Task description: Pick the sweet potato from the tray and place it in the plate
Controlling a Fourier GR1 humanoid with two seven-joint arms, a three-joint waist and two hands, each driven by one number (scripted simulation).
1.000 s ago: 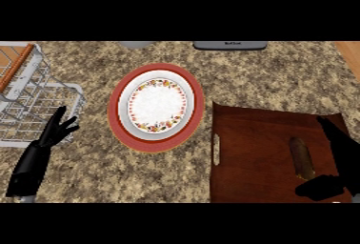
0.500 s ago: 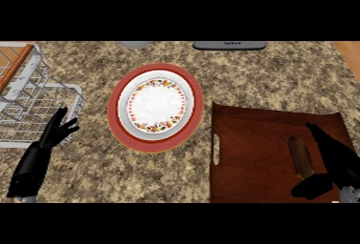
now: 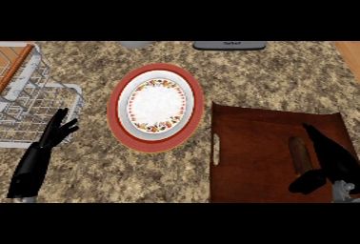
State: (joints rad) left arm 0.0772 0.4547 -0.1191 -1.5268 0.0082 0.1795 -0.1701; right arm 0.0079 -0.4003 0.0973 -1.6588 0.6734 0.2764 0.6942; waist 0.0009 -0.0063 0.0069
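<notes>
Right hand is hovering over the brown tray, fingers straight and open, gripping nothing. Sweet potato is lying on the tray just left of my fingers. Plate is sitting well off to my upper left on the bench. Left hand is resting open beside the wire rack.

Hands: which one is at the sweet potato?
The right hand, over the brown tray beside the sweet potato. The left hand rests open by the wire rack.
</notes>
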